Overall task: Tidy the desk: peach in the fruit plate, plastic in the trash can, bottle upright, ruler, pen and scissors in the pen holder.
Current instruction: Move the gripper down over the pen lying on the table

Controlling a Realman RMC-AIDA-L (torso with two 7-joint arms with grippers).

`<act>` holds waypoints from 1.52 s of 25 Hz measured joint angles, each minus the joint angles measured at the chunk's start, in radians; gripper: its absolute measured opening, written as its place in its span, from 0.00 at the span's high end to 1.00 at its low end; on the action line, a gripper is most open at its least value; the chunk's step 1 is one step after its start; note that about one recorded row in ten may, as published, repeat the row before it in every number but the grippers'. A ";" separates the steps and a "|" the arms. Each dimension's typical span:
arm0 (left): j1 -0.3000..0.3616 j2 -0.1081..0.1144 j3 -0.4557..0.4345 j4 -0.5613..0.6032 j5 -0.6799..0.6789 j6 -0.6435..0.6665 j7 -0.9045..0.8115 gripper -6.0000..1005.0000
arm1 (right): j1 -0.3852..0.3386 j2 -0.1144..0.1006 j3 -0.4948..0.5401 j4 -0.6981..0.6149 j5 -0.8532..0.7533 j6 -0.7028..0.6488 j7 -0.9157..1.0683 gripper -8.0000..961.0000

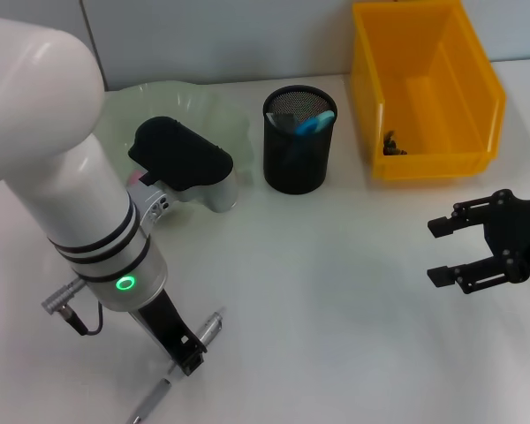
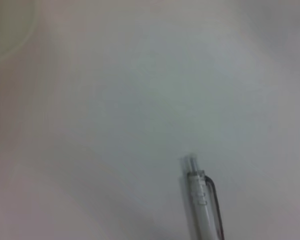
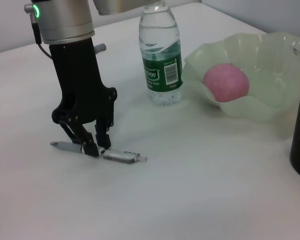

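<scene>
A silver pen (image 1: 172,371) lies on the white table near its front edge. My left gripper (image 1: 187,355) stands straight down over its middle, fingers still closing around the barrel; in the right wrist view this gripper (image 3: 97,147) straddles the pen (image 3: 120,157) on the tabletop. The pen's clip end (image 2: 202,200) shows in the left wrist view. The bottle (image 3: 160,55) stands upright beside the pale green fruit plate (image 3: 270,107), which holds the pink peach (image 3: 226,82). The black mesh pen holder (image 1: 299,141) holds blue items. My right gripper (image 1: 464,252) hovers open at the right.
The yellow bin (image 1: 424,163) stands at the back right with a small dark item (image 1: 392,144) inside. My left arm's white body (image 1: 62,177) covers much of the table's left side in the head view.
</scene>
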 joint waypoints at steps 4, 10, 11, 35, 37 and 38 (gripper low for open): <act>-0.001 0.000 0.003 0.000 0.000 -0.001 0.004 0.71 | 0.000 0.000 0.000 -0.007 0.000 -0.008 0.002 0.22; -0.001 0.000 0.002 0.004 0.000 -0.003 0.011 0.79 | -0.001 0.000 0.001 -0.010 0.000 -0.010 0.004 0.22; -0.001 0.000 0.002 0.007 0.000 -0.003 0.011 0.79 | -0.001 0.000 0.001 -0.010 0.000 -0.010 0.005 0.22; 0.006 0.000 0.037 0.000 0.016 -0.031 0.013 0.69 | -0.003 0.002 0.001 -0.021 0.000 -0.010 0.017 0.22; 0.007 0.000 0.040 0.000 0.016 -0.033 0.013 0.69 | -0.003 0.002 0.001 -0.021 0.000 -0.010 0.017 0.22; 0.007 0.000 0.041 0.000 0.016 -0.035 0.013 0.69 | -0.003 0.002 0.001 -0.021 0.000 -0.010 0.018 0.22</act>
